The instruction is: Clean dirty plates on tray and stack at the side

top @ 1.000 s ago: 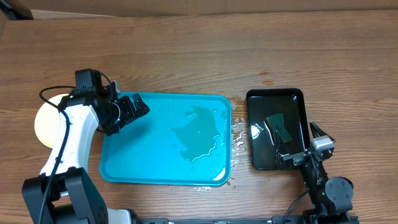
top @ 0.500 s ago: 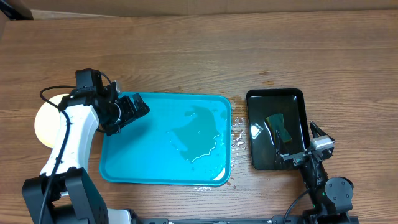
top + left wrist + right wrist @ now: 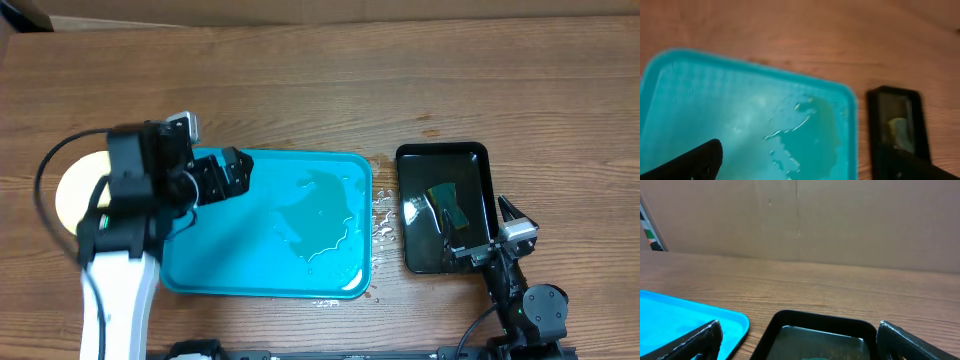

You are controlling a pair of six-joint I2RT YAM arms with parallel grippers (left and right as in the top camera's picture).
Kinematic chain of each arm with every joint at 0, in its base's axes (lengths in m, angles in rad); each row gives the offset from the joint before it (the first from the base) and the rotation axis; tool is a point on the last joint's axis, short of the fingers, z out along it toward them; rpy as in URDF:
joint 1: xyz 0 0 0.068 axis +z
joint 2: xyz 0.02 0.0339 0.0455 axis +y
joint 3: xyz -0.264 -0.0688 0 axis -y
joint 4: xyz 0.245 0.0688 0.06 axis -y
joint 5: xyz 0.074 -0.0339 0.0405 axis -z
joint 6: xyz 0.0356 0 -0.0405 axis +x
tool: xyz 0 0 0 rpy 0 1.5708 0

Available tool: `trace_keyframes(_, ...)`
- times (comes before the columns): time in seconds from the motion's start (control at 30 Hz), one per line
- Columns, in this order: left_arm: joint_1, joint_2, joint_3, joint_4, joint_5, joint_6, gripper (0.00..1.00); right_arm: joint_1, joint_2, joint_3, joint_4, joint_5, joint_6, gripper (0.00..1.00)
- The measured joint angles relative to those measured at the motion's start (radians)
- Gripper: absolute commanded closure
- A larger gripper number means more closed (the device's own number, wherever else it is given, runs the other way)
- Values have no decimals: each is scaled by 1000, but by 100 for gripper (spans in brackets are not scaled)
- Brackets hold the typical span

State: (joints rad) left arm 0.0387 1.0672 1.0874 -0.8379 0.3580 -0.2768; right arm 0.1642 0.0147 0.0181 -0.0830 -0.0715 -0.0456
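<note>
Turquoise tray [image 3: 220,262] was recorded wet; plate [image 3: 68,195] was seen beside it; left gripper [image 3: 238,173] and right gripper [image 3: 800,340] were held wide open, empty.

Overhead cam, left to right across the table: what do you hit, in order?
pale plate → turquoise tray → water drops → black tray
</note>
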Motion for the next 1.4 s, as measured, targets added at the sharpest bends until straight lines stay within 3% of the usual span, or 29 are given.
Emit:
trace_keyframes(0.47,-26,-622,-30,-20,-31,19,0,0,0,0,1,0,0,0)
trace_keyframes(0.7,-26,-922,-261,-16,-78,24,0,0,0,0,0,0,0,0)
trace_keyframes(0.83,-26,-1019,-409,69,-104,25,0,0,0,0,1,0,0,0)
trace_keyframes(1.0,-26,-1049,-561,310,-120,23,0,0,0,0,0,0,0,0)
trace_keyframes(1.27,-33,-1052,-805,1020,-206,0,0,0,0,0,0,0,0,0)
trace_keyframes(1.4,-33,-1052,-887,1216,-273,-4,0,0,0,0,0,0,0,0)
